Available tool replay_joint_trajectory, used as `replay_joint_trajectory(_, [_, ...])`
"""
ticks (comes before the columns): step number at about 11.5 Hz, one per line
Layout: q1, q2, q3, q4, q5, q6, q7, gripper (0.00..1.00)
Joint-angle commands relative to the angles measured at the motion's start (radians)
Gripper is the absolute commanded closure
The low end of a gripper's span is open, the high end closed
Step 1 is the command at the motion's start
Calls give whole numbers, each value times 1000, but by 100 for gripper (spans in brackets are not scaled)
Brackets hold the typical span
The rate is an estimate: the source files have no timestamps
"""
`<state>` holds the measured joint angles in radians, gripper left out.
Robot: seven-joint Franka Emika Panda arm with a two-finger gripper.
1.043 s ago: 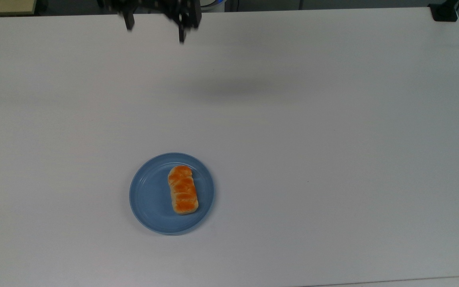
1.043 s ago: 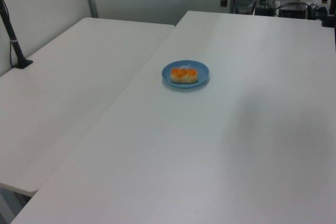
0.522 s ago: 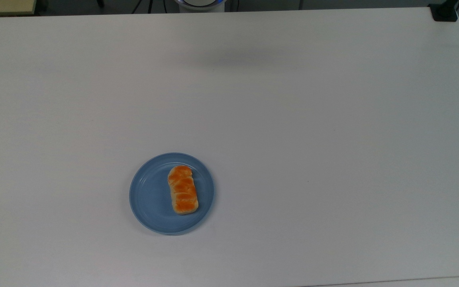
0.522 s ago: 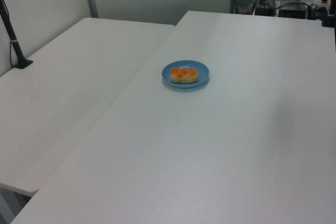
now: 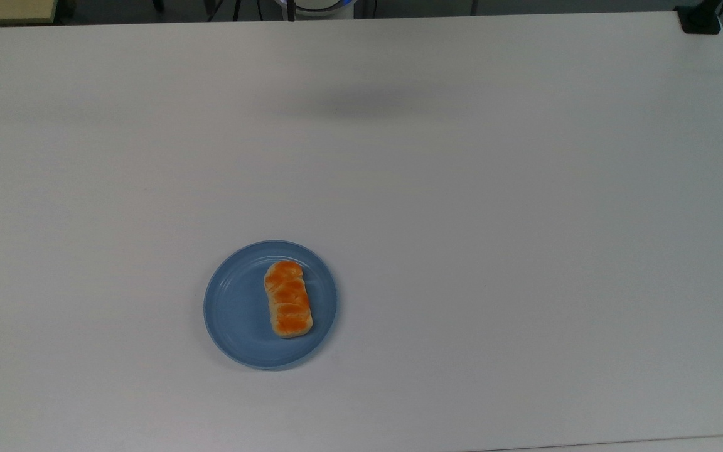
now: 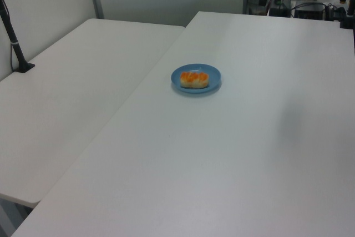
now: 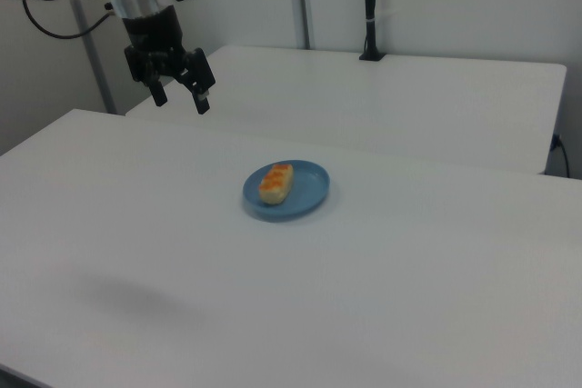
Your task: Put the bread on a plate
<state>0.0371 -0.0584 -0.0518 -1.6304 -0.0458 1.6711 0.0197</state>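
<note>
The bread, an oblong roll with an orange-brown glazed top, lies on the round blue plate, a little toward the top view's right of the plate's middle. The left view shows the same bread resting on the plate, and so does the right view, bread on plate. In the right view my gripper hangs high above the table at the upper left, well away from the plate, open with nothing between its fingers.
The white table spreads wide around the plate. A second white table adjoins it on the left view's left, with a black pole clamped to it. Equipment and cables sit past the far edge.
The gripper, seen at the top view's upper edge a second ago, has moved almost out of that view. The bread and plate have not moved.
</note>
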Motion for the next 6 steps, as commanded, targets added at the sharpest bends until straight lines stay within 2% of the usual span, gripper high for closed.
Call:
replay_joint_trajectory(1, [-9, -26, 6, -16, 11, -27, -30, 0])
replay_joint_trajectory(6, [-45, -21, 4, 0, 21, -24, -29, 0])
